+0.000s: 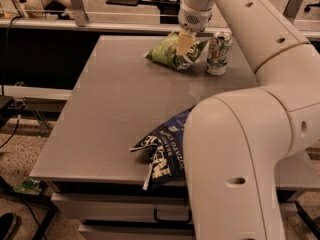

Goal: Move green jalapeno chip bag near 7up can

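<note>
My tool (184,45), releasing the chip bag (162,54), could topple the can (219,54) (at 3 o'clock) if I overshoot.

The bulky white jointed arm rises from lower right and bends over, wrist pointing down. At top centre, its tan-fingered gripper (183,46) releases the small crinkled bright-green chip bag (162,54).
</note>
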Controlling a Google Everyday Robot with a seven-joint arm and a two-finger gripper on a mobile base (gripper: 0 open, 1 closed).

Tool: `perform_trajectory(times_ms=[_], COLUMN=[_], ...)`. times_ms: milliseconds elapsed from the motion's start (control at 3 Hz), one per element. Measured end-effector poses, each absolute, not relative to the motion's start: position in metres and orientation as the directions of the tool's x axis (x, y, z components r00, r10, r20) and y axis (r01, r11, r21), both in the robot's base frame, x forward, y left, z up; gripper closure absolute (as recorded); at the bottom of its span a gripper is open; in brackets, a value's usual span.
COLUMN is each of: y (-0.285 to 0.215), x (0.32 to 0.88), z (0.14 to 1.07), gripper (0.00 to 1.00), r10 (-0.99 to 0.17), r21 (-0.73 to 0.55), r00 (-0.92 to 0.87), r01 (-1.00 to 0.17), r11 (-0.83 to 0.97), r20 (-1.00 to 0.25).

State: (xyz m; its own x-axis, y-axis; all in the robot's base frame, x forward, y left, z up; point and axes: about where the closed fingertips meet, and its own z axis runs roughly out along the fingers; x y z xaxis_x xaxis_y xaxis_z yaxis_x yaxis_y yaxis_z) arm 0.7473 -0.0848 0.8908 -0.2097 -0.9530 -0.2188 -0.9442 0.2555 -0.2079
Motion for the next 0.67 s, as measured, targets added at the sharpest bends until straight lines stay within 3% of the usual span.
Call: perform_trajectory(times_ms=[333,667], y=[-0.0814,-0.0799], x=[0.7536,0.7561], z=[0.8876,0.8859], gripper=[0.05,0.00], r10=[-0.951,-0.951], r21=[-0.220,-0.225], r00=[-0.206,-0.205], r01=[-0.941,-0.940], r11=[0.257,0.257], r20=[-0.228,-0.232])
